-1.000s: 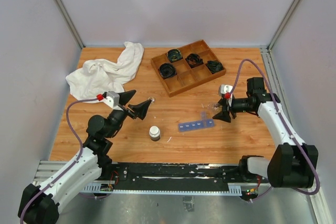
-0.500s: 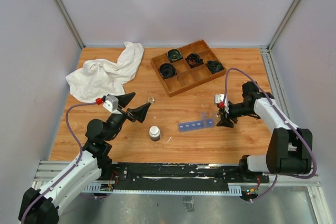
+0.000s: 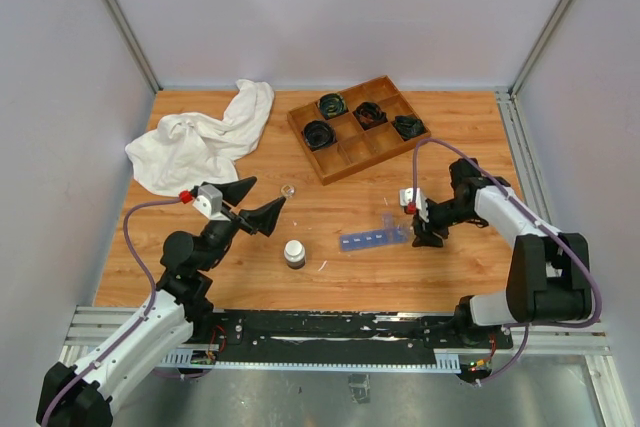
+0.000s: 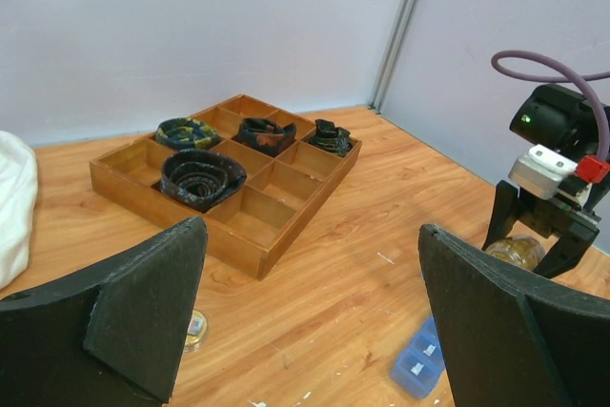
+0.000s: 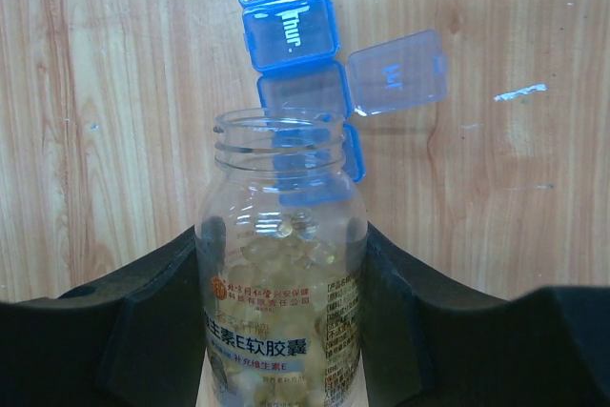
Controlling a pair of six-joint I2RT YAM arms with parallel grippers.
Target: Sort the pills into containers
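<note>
My right gripper [image 5: 284, 264] is shut on a clear uncapped bottle [image 5: 281, 340] with yellowish pills [image 5: 286, 245] inside. The bottle's mouth hangs over the near end of the containers, a blue pill-organizer strip [image 5: 286, 35]. One compartment's lid [image 5: 396, 71] is flipped open to the side. From above, the right gripper [image 3: 420, 222] sits at the right end of the strip [image 3: 372, 238]. My left gripper [image 3: 255, 202] stands open and empty above the table, left of the strip. The left wrist view shows the strip's end [image 4: 417, 364] low between the left gripper's [image 4: 315, 321] fingers.
A small dark bottle with a white cap [image 3: 294, 252] stands near the front. A small round gold lid [image 3: 288, 190] lies by the left gripper. The wooden divided tray [image 3: 358, 127] with dark rolled-up cloth bands is at the back. A white towel [image 3: 205, 137] lies at the back left.
The right arm has lowered the bottle by the strip's right end. The left arm has hardly moved.
</note>
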